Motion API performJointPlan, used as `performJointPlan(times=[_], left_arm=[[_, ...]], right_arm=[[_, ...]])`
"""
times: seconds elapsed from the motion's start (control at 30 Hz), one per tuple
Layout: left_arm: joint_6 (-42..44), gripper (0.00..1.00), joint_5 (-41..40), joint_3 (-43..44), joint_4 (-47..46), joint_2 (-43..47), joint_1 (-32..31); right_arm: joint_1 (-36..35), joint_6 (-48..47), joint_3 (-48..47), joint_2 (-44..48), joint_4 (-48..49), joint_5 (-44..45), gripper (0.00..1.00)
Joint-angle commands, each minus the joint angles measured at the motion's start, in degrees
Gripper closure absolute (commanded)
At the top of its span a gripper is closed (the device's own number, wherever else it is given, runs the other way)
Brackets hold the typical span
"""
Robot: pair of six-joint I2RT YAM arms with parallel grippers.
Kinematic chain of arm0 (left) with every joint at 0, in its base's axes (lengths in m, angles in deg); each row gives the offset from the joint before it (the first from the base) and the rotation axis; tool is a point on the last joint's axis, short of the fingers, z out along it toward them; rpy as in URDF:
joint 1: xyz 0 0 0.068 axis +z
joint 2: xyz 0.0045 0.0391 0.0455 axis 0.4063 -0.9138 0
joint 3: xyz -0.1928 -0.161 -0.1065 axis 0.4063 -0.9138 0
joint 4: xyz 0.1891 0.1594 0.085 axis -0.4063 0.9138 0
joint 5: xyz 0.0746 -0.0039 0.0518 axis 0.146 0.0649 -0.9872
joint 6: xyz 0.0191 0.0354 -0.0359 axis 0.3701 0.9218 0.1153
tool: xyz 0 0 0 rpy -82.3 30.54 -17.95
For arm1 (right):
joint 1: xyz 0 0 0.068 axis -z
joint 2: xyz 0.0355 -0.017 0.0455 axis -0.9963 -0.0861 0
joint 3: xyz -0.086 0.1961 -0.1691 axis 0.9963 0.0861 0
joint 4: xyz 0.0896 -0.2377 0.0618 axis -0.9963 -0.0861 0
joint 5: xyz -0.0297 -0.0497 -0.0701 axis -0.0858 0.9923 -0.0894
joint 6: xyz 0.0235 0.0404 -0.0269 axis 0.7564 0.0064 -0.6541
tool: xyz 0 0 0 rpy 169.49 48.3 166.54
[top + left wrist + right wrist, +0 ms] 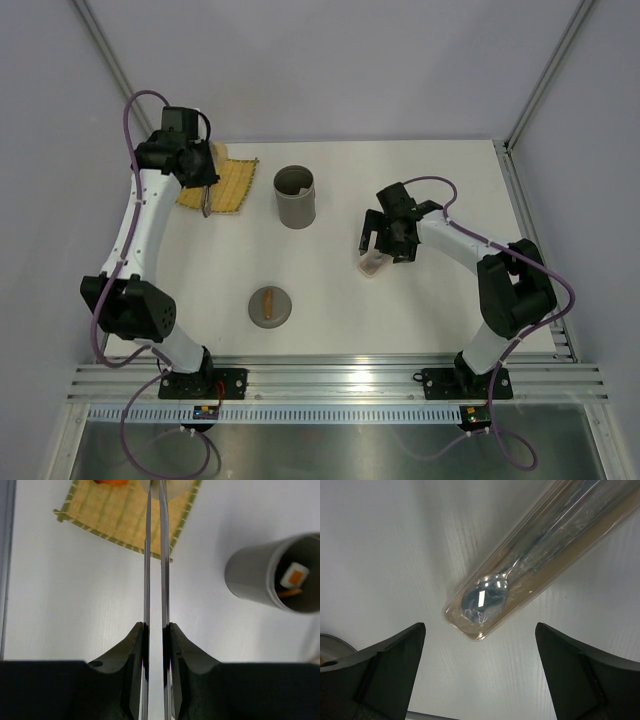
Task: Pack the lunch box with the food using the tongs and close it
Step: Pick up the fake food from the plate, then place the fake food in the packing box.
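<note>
My left gripper is shut on the tongs, whose two silver arms run nearly together up to the yellow mat. Their tips reach a pale piece of food at the frame's top edge, beside an orange piece. The grey lunch box stands upright to the right, open, with a white-and-orange piece inside. From above, the left gripper hangs over the mat, left of the lunch box. My right gripper is open above the clear cutlery case.
A clear cutlery case with a spoon in it lies under the right fingers, also seen from above as the case. The round grey lid with a brown handle lies near the front, between the arms.
</note>
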Motion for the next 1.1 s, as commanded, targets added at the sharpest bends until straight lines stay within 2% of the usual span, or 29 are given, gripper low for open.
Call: performJointPlan(times=[0.0, 0.3, 0.63, 0.8, 0.83, 0.97, 1.0, 1.07], left_arm=[[0.90, 1.00, 3.20, -2.74, -0.81, 6.84, -6.09], [-0.33, 1.00, 9.35, -3.71, 0.51, 10.46, -14.81], [-0.33, 1.00, 14.63, -4.50, -1.07, 7.12, -17.45], [-0.59, 0.98, 12.44, -4.24, 0.24, 5.27, -18.59], [-0.68, 0.94, 12.09, -4.07, 0.85, 4.83, -18.68], [-0.59, 0.65, 11.29, -3.36, 2.27, 3.78, -19.12], [-0.59, 0.54, 11.29, -3.36, 2.27, 3.95, -19.38], [-0.68, 0.47, 11.29, -3.01, 2.18, 4.13, -19.47]], right_arm=[[-0.66, 0.24, 0.32, 2.46, 1.39, -0.05, 0.00], [-0.75, 0.32, 1.81, 4.40, 1.39, 0.21, 0.01], [-0.66, 0.76, 2.96, 5.63, 1.39, 0.47, 0.01], [-0.66, 0.68, 3.13, 6.16, 1.13, 0.83, 0.00], [-0.66, 0.68, 3.13, 6.16, 0.95, 0.91, 0.01], [-0.75, 0.76, 3.22, 6.24, 0.86, 0.83, 0.00], [-0.66, 0.68, 3.22, 6.16, 0.95, 0.83, 0.01], [-0.75, 0.85, 3.22, 6.16, 1.04, 0.83, 0.01]])
